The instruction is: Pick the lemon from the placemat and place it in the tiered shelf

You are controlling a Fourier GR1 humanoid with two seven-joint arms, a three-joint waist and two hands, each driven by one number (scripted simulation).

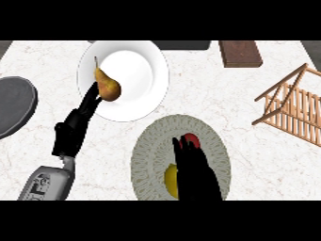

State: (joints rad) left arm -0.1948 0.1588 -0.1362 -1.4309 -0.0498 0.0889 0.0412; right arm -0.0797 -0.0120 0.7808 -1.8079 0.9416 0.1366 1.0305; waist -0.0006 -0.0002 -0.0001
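Head view: yellow lemon (170,180), smooth, on round placemat (149,141), half hidden under right robot hand (194,164), fingers straight. Left robot hand (79,120) open, touching pear (107,85) on plate (142,66).

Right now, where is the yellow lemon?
In the head view the lemon lies low on the round placemat, just left of the right hand, which partly hides it. A red thing sits above it.

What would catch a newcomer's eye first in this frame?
Probably the right hand, dark against the round placemat near the lower edge, lying over the lemon with something red at its fingertips. Next, the white plate holding a pear, the left hand beside it, and the wooden tiered shelf at right.
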